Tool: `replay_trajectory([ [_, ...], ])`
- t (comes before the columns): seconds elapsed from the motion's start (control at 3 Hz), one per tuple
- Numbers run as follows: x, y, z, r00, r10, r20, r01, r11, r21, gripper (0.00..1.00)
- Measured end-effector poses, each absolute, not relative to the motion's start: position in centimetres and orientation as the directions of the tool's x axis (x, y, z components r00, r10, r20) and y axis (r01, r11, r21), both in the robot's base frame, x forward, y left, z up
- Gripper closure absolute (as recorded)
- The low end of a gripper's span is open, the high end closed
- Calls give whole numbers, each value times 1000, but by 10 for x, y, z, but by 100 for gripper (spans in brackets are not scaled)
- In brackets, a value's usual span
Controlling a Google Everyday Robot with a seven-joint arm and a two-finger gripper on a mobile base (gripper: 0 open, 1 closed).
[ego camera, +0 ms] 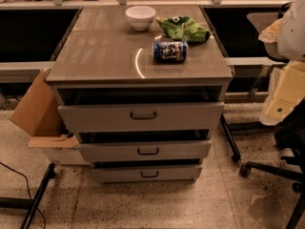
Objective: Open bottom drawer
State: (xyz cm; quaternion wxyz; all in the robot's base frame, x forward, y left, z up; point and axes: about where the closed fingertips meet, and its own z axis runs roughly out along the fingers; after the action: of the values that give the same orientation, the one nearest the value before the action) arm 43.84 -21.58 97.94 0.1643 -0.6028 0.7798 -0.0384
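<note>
The bottom drawer is the slimmest of three grey fronts, lowest on the cabinet, close to the floor. Its small dark loop handle sits at its centre. A dark gap shows above it, so it stands slightly pulled out. The middle drawer and the tall top drawer above it also show dark gaps. My gripper is partly in view. It shows as a white and cream shape at the right edge, well right of the drawers.
On the cabinet top stand a white bowl, a green bag and a can on its side. A cardboard box stands at the left, a dark chair base with casters at the right, and a black stand leg lies on the speckled floor.
</note>
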Motion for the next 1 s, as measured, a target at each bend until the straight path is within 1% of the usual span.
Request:
replay_trajectory([
  [0.33, 440, -212, 969, -208, -955, -213, -929, 261, -263, 0],
  [0.67, 431, -186, 933, -124, -953, -275, -948, 196, -251, 0],
  [1.0, 420, -134, 862, -3, -908, -419, -969, 105, -222, 0],
])
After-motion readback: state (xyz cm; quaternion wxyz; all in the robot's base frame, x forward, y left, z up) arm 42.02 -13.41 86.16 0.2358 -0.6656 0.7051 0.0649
